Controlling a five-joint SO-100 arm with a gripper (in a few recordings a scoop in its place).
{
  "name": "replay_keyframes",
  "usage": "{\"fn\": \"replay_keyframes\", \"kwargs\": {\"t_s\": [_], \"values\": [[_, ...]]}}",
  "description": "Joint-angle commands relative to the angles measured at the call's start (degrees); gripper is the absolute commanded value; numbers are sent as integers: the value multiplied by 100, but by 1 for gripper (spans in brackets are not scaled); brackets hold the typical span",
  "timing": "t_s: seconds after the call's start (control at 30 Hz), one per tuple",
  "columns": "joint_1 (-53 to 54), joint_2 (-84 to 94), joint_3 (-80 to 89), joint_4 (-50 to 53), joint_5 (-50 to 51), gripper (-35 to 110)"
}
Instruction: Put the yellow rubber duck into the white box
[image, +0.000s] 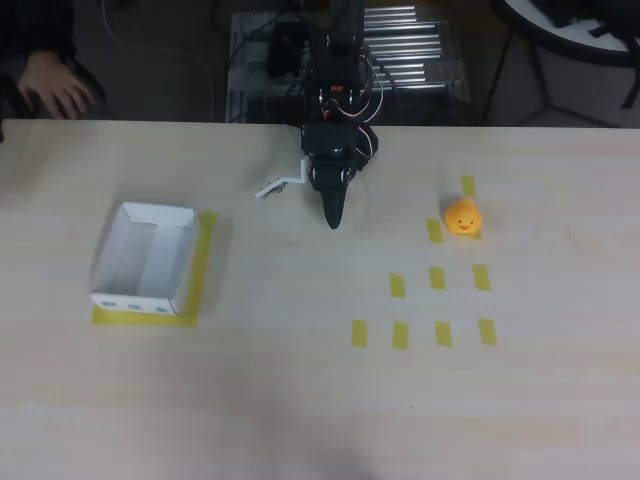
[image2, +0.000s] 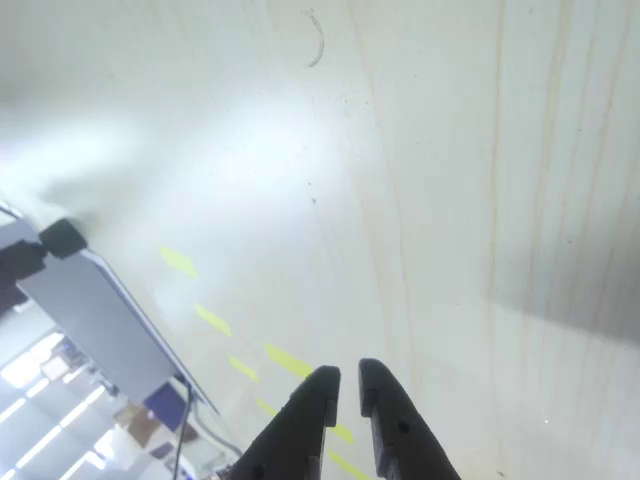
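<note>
In the overhead view the black arm reaches down from the far edge of the pale wood surface (image: 300, 400), its fingers (image: 334, 215) tapering to one dark point, so their gap is hard to read from above. The yellow rubber duck (image: 462, 217) sits to the right, small, rounded and orange-yellow with tiny dark face marks, among short yellow tape strips (image: 437, 278) and touching two of them. The white box (image: 146, 257) stands well apart to the left, a shallow tray with thin walls on a yellow tape patch. A person's hand (image: 58, 88) rests at the top left corner, partly cut off. In the wrist view the fingers (image2: 345, 385) are almost pressed together, a thin slit between the tips, holding nothing; beyond them lie glare-washed surface and faint yellow strips.
</note>
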Motion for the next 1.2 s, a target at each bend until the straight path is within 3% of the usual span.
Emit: {"fn": "replay_keyframes", "kwargs": {"t_s": [0.0, 0.7, 1.0, 1.17], "values": [[132, 281, -18, -114, 35, 0], [-193, 290, -44, -360, -387, 0], [-589, 167, -2566, 686, -527, 0], [-659, -940, -3797, 1099, -527, 0]]}}
